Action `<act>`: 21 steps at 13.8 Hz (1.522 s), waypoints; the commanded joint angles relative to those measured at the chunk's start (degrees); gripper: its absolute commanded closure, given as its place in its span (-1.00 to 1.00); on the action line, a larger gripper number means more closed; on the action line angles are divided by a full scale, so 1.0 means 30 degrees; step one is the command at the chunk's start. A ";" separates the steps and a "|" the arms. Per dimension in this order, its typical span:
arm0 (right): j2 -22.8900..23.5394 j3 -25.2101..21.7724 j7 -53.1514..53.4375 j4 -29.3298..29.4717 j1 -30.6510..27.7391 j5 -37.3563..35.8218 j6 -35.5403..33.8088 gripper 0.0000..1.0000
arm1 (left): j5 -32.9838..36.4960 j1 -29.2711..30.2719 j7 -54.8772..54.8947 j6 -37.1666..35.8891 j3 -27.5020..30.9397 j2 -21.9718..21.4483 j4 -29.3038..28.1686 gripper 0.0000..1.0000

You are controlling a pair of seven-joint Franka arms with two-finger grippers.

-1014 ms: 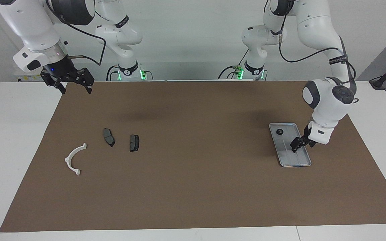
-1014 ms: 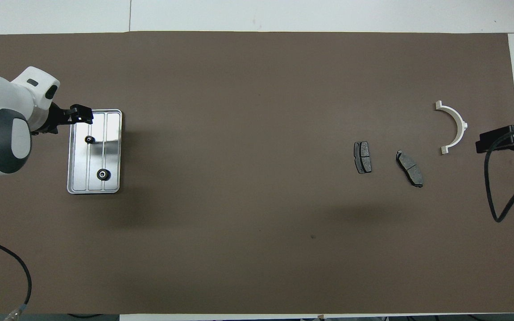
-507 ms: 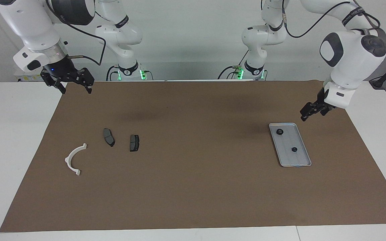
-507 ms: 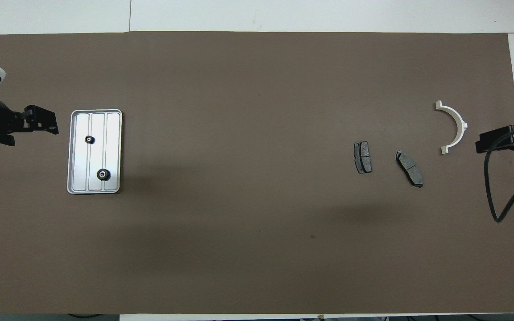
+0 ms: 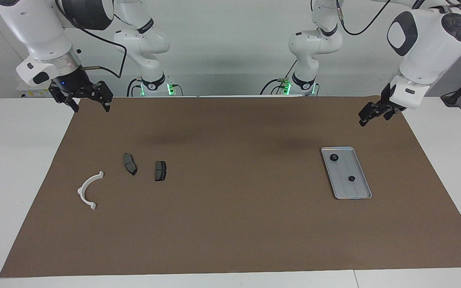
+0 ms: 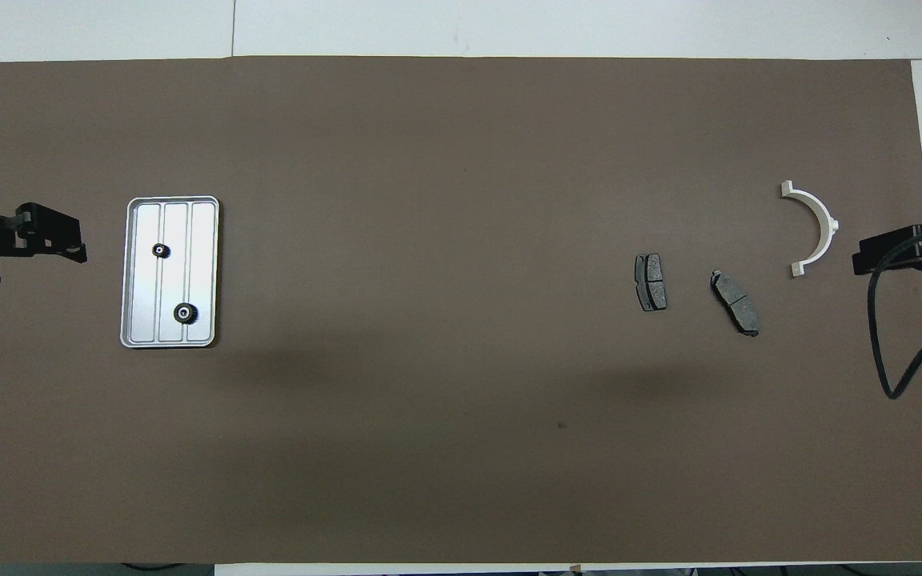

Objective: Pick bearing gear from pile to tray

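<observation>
The silver ribbed tray (image 5: 342,187) (image 6: 203,264) lies toward the left arm's end of the brown mat. Two black bearing gears rest in it: the larger gear (image 5: 333,157) (image 6: 185,313) nearer the robots, the smaller gear (image 5: 351,178) (image 6: 160,251) farther out. My left gripper (image 5: 365,118) (image 6: 73,238) hangs open and empty in the air, over the mat beside the tray toward the table's end. What is left of the pile lies toward the right arm's end. My right gripper (image 5: 90,107) (image 6: 859,262) waits open and empty, raised over the mat's edge at that end.
The pile holds a white half-ring bracket (image 5: 88,191) (image 6: 815,224) and two dark brake pads (image 5: 129,163) (image 5: 160,171). The brown mat (image 5: 234,208) covers most of the white table.
My left gripper has risen from low over the tray and drawn back toward the table's end, leaving the smaller gear in the tray. The right arm has not moved.
</observation>
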 commanded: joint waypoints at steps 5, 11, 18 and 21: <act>-0.0327 0.0136 0.0445 -0.0249 -0.0097 0.0115 -0.0013 -1.00 | -0.0174 0.0006 0.0271 0.0116 -0.0099 -0.0898 -0.0976 -1.00; -0.0298 0.0136 0.0445 -0.0249 -0.0097 0.0115 -0.0013 -1.00 | -0.0145 -0.0082 0.0095 0.0116 -0.0099 -0.0869 -0.0918 -1.00; -0.0327 0.0136 0.0445 -0.0249 -0.0097 0.0115 0.0016 -1.00 | -0.0145 -0.0170 0.0095 0.0087 -0.0128 -0.0927 -0.0917 -1.00; -0.0327 0.0136 0.0445 -0.0249 -0.0097 0.0115 0.0016 -1.00 | -0.0145 -0.0170 0.0095 0.0087 -0.0129 -0.0928 -0.0918 -1.00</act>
